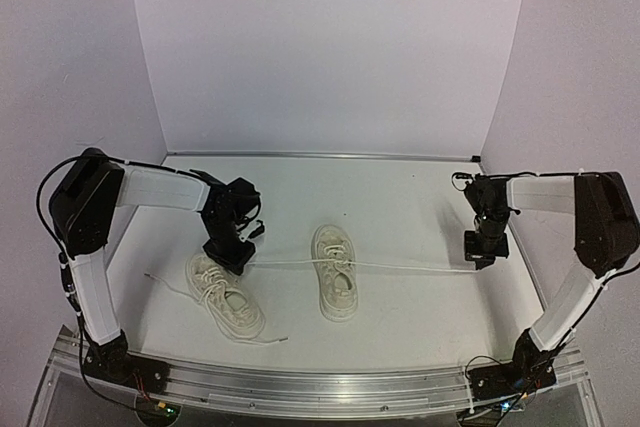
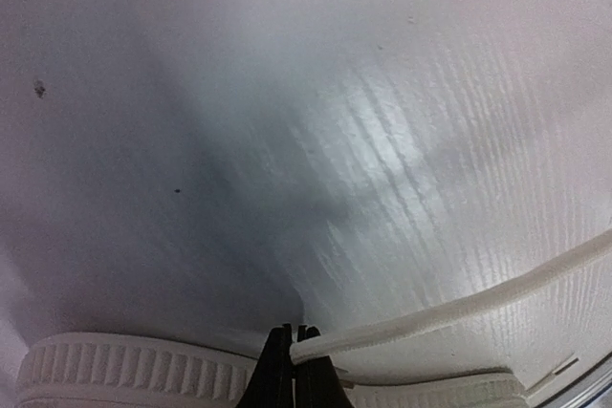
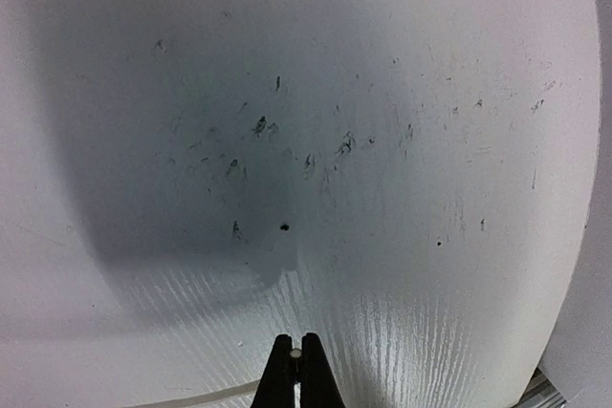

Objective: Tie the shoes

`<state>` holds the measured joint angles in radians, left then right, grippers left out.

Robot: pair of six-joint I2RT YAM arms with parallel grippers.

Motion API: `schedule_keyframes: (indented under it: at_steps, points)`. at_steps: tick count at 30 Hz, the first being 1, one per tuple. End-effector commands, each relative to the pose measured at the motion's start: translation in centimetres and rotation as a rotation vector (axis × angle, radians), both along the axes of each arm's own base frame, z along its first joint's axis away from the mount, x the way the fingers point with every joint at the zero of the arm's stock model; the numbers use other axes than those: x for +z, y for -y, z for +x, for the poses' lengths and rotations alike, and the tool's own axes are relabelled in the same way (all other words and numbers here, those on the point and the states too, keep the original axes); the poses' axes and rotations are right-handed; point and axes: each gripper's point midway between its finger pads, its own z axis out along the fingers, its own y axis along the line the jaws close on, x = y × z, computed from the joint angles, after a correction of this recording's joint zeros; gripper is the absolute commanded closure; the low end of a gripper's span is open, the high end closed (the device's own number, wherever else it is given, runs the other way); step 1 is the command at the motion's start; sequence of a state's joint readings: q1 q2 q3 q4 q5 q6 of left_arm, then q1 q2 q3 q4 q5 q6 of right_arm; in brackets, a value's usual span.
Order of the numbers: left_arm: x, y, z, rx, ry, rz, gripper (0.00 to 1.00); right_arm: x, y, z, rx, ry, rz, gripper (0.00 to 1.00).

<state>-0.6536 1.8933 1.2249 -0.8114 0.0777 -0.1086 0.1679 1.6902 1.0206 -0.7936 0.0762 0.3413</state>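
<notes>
Two cream-white sneakers lie on the white table: the left shoe (image 1: 224, 294) near the left arm and the right shoe (image 1: 335, 271) at the centre. A white lace (image 1: 410, 266) is stretched taut through the right shoe from one gripper to the other. My left gripper (image 1: 236, 255) is shut on one end of the lace (image 2: 449, 311), just above the left shoe's ribbed sole (image 2: 134, 370). My right gripper (image 1: 485, 250) is shut on the other lace end (image 3: 296, 354), low over the table at the right.
The left shoe's loose laces (image 1: 165, 283) trail across the table, one to the left and the other to the right at the front. White walls enclose the table on three sides. A metal rail (image 1: 320, 387) runs along the near edge. Dark scuff marks (image 3: 287, 160) dot the table under the right gripper.
</notes>
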Motion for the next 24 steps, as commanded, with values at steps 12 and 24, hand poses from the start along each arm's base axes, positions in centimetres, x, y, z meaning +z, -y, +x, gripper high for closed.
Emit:
schedule_keyframes:
  at_steps: [12, 24]
  points:
    - [4.5, -4.3, 3.4, 0.071, 0.166, 0.131, 1.0, 2.2, 1.5, 2.1, -0.038, 0.08, -0.024, 1.0]
    - [3.3, -0.3, 0.3, -0.162, 0.102, -0.037, 0.95, 1.4, -1.7, 2.4, 0.043, 0.048, 0.202, 0.98]
